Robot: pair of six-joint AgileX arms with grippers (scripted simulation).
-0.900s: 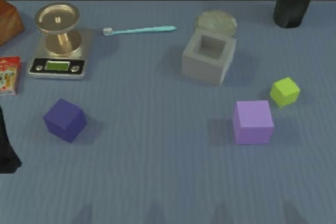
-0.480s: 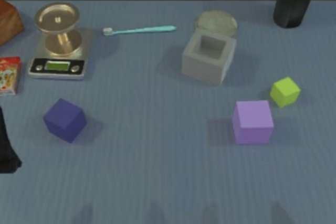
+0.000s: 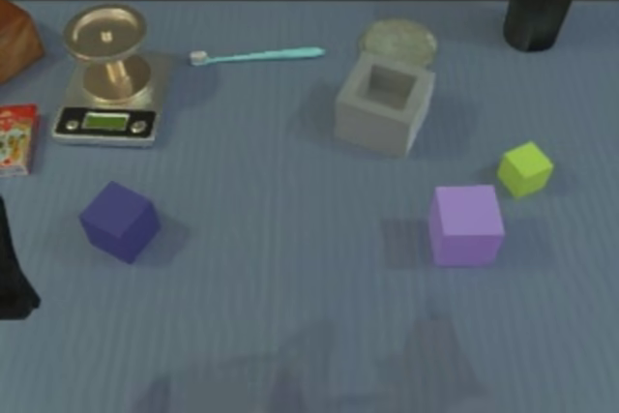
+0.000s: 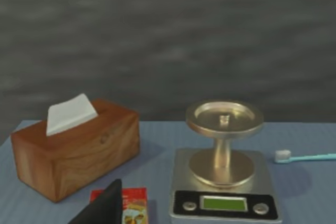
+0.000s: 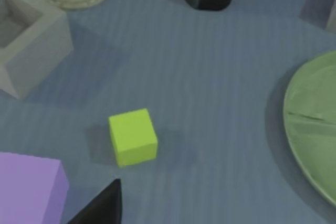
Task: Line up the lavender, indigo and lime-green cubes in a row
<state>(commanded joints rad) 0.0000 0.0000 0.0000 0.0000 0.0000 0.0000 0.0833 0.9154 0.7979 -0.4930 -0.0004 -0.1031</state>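
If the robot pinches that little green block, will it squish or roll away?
Probably neither. The lime-green cube has flat faces and sharp edges, so it looks stiff and should sit still rather than roll. It is the smallest block, beside the lavender, so it is likely light and might skid on the table if nudged. Its plain matte sides should give a pincer fair grip.

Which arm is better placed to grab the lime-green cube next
Right, probably. The lime-green cube sits on the table's right, beside the lavender, and fills the right wrist view; the left wrist view doesn't show it.

Open mat mid-table point(image 3: 271, 239) — grey hollow block point(image 3: 384, 103) blocks behind.
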